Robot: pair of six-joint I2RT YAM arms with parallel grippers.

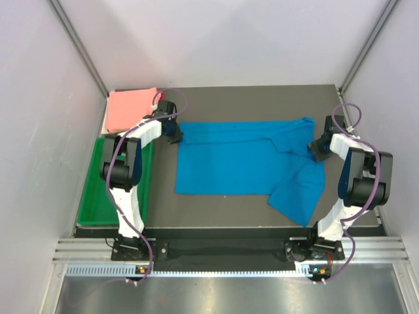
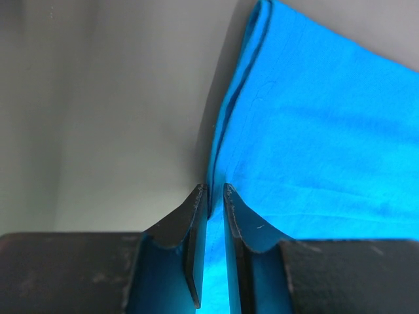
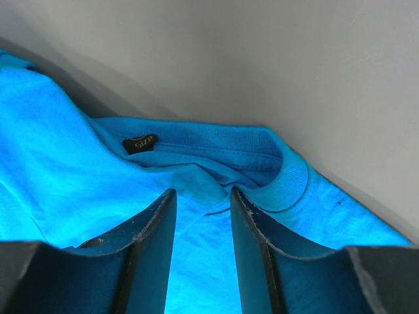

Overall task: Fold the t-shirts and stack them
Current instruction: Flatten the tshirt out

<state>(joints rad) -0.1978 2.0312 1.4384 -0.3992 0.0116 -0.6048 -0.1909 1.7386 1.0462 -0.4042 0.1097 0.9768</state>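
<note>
The bright blue t-shirt (image 1: 242,163) lies spread across the dark table, with a loose part hanging toward the front right. My left gripper (image 1: 178,137) is at its far-left corner. In the left wrist view the jaws (image 2: 216,191) stand a narrow gap apart, with the shirt's hemmed edge (image 2: 226,124) running between them. My right gripper (image 1: 315,149) is at the shirt's right end by the collar. Its jaws (image 3: 203,195) stand open over the cloth just below the ribbed collar (image 3: 288,176) and a black size label (image 3: 140,143). The salmon pink t-shirt (image 1: 131,108) lies folded at the back left.
A green plastic tray (image 1: 91,209) sits along the table's left side, beside the left arm. White walls close in the back and both sides. A metal rail (image 1: 222,248) runs along the near edge at the arm bases.
</note>
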